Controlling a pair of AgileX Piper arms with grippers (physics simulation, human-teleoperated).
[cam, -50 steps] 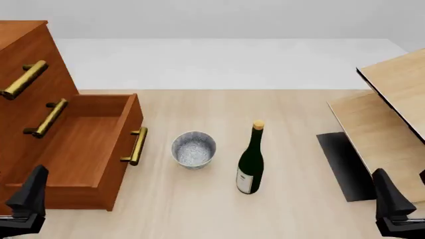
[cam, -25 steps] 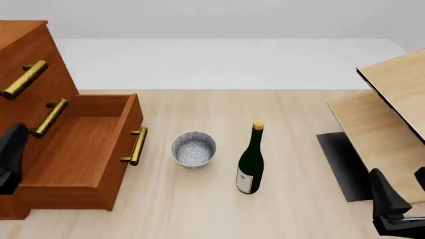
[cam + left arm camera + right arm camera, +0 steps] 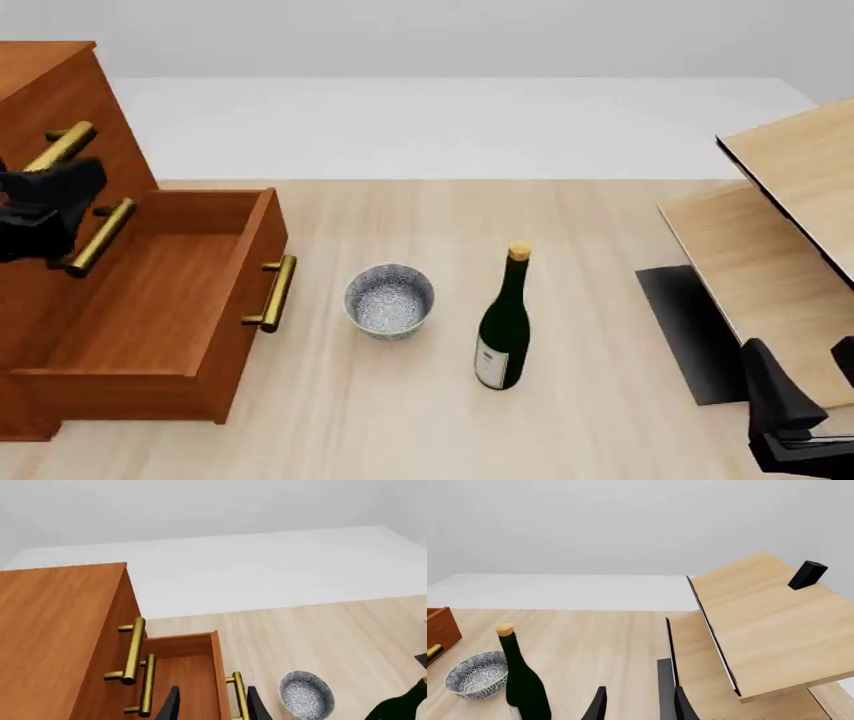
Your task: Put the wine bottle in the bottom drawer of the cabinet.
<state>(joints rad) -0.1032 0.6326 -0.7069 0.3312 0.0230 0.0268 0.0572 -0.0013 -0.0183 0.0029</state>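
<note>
The wine bottle (image 3: 503, 325) stands upright on the table, dark green with a white label and a tan cork; it also shows in the right wrist view (image 3: 524, 685). The bottom drawer (image 3: 160, 300) of the reddish-brown cabinet (image 3: 60, 105) is pulled open and shows nothing inside. My left gripper (image 3: 60, 195) is raised at the cabinet front above the open drawer, near the upper brass handles, fingers apart and empty (image 3: 213, 709). My right gripper (image 3: 798, 400) is low at the near right, open and empty (image 3: 638, 707), well right of the bottle.
A speckled grey-white bowl (image 3: 390, 298) stands between the drawer's brass handle (image 3: 274, 292) and the bottle. Light tan wooden furniture (image 3: 781, 230) with a dark panel (image 3: 687, 325) fills the right side.
My left arm has risen from the near left corner up and forward to the cabinet front by the upper handles. The right gripper has barely shifted. Bottle, bowl and drawer are unmoved.
</note>
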